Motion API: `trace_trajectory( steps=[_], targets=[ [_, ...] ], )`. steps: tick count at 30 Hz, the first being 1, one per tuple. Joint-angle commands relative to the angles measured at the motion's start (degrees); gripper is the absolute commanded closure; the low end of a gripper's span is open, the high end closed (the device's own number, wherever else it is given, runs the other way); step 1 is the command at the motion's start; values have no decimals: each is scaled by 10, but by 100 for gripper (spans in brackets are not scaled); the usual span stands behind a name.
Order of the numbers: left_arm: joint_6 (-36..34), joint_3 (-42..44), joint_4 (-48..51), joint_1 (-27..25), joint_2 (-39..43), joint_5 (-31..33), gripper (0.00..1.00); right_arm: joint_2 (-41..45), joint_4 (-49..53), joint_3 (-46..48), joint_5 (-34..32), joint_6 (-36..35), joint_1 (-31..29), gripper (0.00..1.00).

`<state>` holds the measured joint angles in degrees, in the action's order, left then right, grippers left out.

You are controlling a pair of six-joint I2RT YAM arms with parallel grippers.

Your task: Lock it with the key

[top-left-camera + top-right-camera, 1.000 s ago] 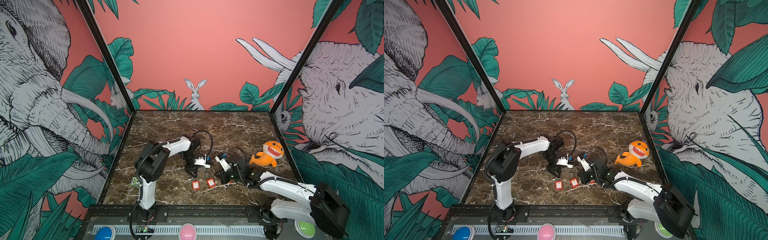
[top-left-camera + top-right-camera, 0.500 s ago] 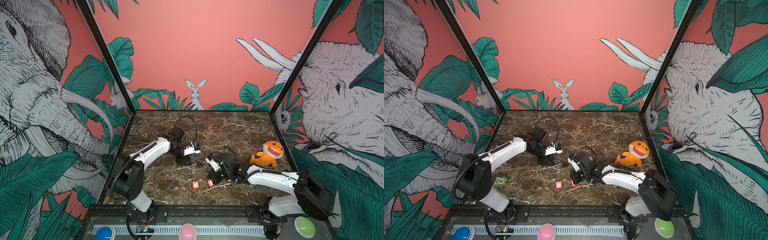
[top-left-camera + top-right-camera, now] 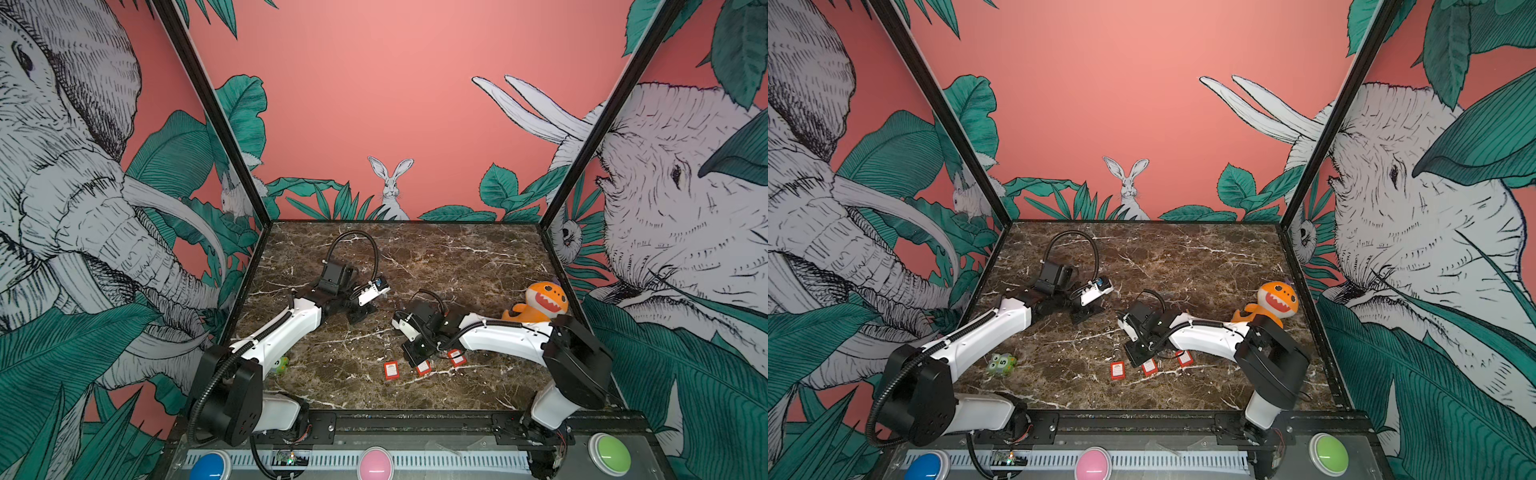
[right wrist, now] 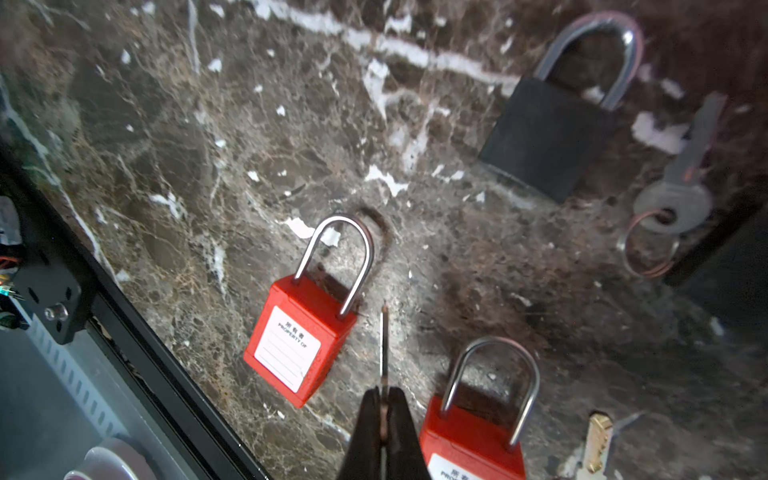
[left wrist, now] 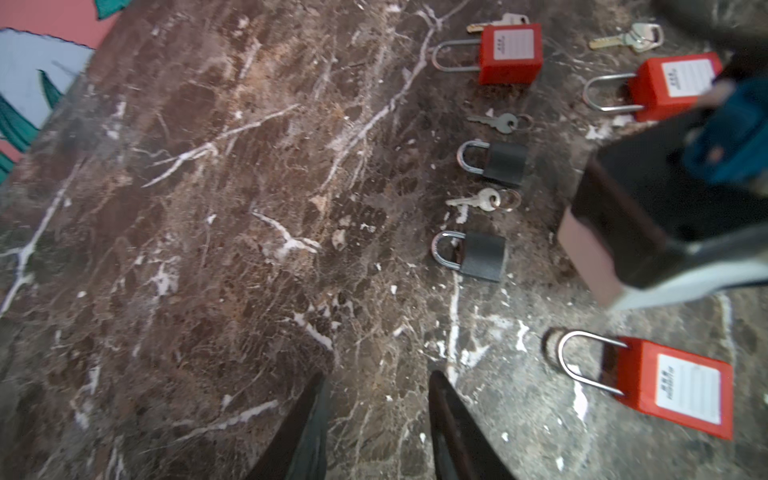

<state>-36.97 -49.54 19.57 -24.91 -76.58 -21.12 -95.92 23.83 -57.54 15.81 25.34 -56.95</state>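
Right hand [image 4: 383, 395]: clamped on a key [image 4: 384, 345], the blade projected forward between a red padlock [image 4: 299, 332] and a second red padlock [image 4: 473, 440], both laid flat on the tabletop [image 4: 208, 145] just beside it. Left hand [image 5: 376, 378]: fingers [image 5: 307, 424] parted, nothing held.

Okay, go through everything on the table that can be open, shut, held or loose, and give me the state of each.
Right tool: shut on a key, blade sticking out.
Left tool: open, empty.
Red padlocks: three, lying flat, shackles look closed.
Black padlocks: two, lying flat, shackles look closed.
Other keys: lying loose, none held.
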Motion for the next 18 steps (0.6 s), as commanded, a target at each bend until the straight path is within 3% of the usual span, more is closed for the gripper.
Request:
trace_trajectory(
  steps=[1,10,18],
  targets=[
    [24,22,-56,4,23,13,58,-14,44,-18,8,12,-9,100],
    [34,33,-75,5,24,14,58,-56,73,-50,20,11,-19,99],
    [48,55,-110,6,44,28,57,-64,117,-87,13,-38,-20,75]
  ],
)
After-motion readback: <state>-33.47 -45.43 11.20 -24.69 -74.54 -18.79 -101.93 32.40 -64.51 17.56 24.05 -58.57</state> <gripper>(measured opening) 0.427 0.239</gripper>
